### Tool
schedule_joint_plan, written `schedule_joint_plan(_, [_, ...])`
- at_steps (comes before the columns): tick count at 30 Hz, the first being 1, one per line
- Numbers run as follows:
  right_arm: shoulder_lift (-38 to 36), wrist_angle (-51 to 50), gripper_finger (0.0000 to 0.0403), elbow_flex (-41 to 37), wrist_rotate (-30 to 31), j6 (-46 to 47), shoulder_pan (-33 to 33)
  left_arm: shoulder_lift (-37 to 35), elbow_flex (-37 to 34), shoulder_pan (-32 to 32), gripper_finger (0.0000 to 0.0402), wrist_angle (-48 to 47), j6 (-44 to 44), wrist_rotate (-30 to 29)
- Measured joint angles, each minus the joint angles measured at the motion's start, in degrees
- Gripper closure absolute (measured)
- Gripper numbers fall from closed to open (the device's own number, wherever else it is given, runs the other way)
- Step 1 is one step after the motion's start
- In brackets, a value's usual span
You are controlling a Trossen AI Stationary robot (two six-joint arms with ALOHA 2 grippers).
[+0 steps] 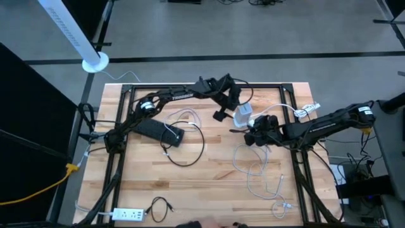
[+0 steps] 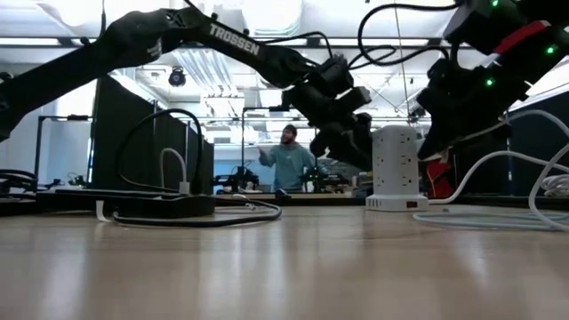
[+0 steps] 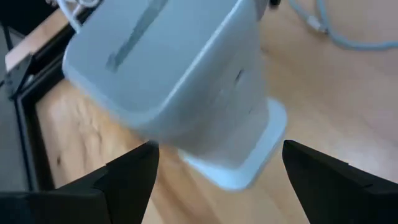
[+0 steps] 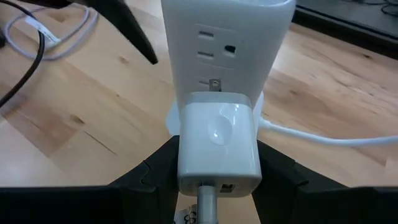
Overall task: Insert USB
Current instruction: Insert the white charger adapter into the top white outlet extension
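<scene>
White cube USB charger [image 4: 219, 144], gripped by the right gripper [image 4: 217, 177], prongs nearly meet white tower power strip [image 4: 227, 46]; left gripper [image 3: 217, 180] gapes wide, empty.

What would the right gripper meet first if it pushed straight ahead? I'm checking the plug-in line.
The white tower strip. The right gripper holds a white charger whose prongs face the tower's outlets, seemingly just short of touching, so the charger would likely meet it first.
</scene>
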Motion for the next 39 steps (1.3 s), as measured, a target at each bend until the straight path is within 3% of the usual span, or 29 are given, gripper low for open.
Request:
schedule_joint_plan(5, [1.7, 1.3, 0.0261, 0.0, -1.2, -0.2, 0.2, 0.0, 0.0, -0.6, 0.0091, 0.7, -4.4, -1.8])
schedule_joint_plan(8, [1.9, 1.3, 0.0261, 0.0, -1.3, -0.5, 0.4, -0.2, 0.1, -0.7, 0.0117, -1.9, -4.2, -1.8])
schedule_joint_plan(16, [1.8, 1.0, 0.0261, 0.0, -2.1, -0.8, 0.4, -0.6, 0.2, -2.0, 0.0317, -7.7, -4.7, 1.3])
schedule_joint_plan(20, [1.8, 0.9, 0.0261, -0.1, -2.4, -0.8, 0.6, -0.8, 0.2, -2.8, 0.0389, -8.3, -5.1, 1.3])
schedule_joint_plan(34, [1.4, 1.7, 0.0261, -0.7, -2.6, -12.8, 0.5, -1.0, 0.2, -3.6, 0.0400, -10.8, -3.8, 1.5])
schedule_joint_plan(39, [-0.6, 4.0, 0.0261, -0.9, -7.8, -21.6, 0.1, -1.0, 0.2, -3.8, 0.0401, -11.6, -3.4, 1.5])
